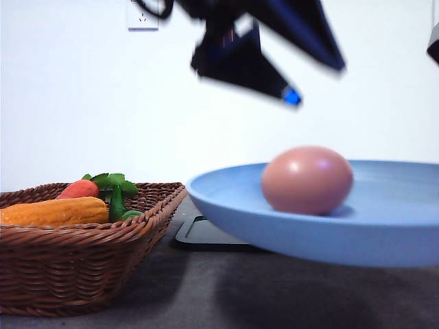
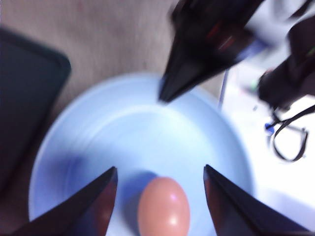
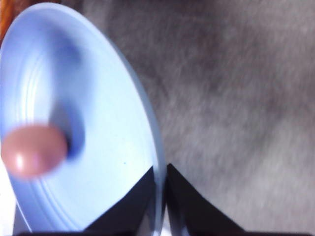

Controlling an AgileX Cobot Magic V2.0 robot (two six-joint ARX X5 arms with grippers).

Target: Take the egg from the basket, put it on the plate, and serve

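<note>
Filling the lower right of the front view, the plate (image 1: pixel 384 233) is lifted off the table with the egg (image 1: pixel 306 179) lying loose inside; the right gripper (image 3: pixel 161 196) pinches its rim, and the smooth egg could roll, so level carrying seems wise. At lower left, the basket (image 1: pixel 82 267) holds a corn cob (image 1: pixel 55 211) and a carrot (image 1: pixel 79 188), while the left gripper (image 2: pixel 160 196) hangs spread open above the egg.

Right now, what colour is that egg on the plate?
Brownish pink, seen best in the front view: the egg on the blue plate.
</note>
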